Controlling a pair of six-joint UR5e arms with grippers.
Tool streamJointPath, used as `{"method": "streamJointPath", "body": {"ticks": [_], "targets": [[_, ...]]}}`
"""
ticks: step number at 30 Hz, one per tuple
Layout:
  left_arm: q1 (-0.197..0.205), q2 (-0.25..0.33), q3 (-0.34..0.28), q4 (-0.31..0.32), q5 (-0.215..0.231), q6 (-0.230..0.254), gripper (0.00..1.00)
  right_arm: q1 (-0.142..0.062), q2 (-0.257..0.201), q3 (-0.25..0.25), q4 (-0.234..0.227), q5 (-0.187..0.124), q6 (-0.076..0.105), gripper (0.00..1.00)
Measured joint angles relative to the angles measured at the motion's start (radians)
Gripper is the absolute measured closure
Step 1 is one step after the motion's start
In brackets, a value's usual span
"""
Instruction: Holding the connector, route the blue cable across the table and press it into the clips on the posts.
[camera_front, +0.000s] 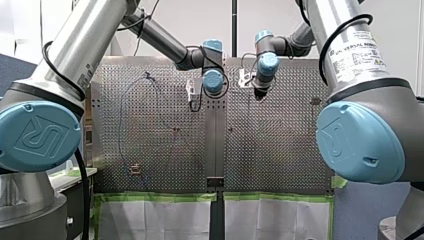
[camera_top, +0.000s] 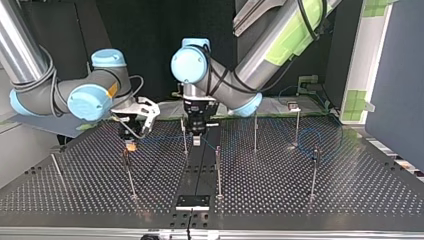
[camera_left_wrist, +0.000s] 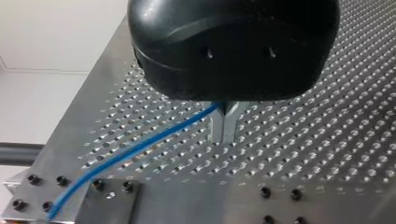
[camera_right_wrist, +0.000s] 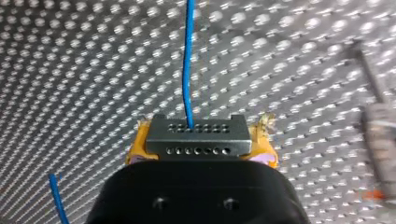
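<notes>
My right gripper (camera_right_wrist: 201, 145) clamps the connector (camera_right_wrist: 196, 133); my left gripper (camera_left_wrist: 225, 125) pinches the cable (camera_left_wrist: 135, 149) just above the perforated counter (camera_left_wrist: 327, 140).

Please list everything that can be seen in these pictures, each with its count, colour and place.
table: one, silver, perforated, under everything.
posts: about seven, thin metal, standing across the table in the top view.
blue cable: one, blue, looped at the top view's right, running through my left hand to the connector.
connector: one, grey, with rows of small holes, in my right hand.
dark plate: one, at the middle of the table's near edge in the top view.
my left hand: one, black with metal fingers, shut on the blue cable.
my right hand: one, black with yellow pads, shut on the connector.
</notes>
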Motion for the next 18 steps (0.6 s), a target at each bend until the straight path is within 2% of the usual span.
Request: {"method": "streamJointPath", "body": {"ticks": [7, 13, 18], "targets": [[0.008, -0.004, -0.057, 0.057, 0.027, -0.020, 1.00, -0.003, 0.000, 0.056, -0.007, 0.002, -0.002, 1.00], [0.009, -0.040, -0.108, 0.109, 0.030, -0.029, 1.00, -0.003, 0.000, 0.109, -0.045, -0.001, 0.001, 1.00], [0.015, -0.066, -0.151, 0.151, 0.030, -0.046, 1.00, -0.003, 0.001, 0.132, -0.061, -0.009, 0.001, 1.00]]}}
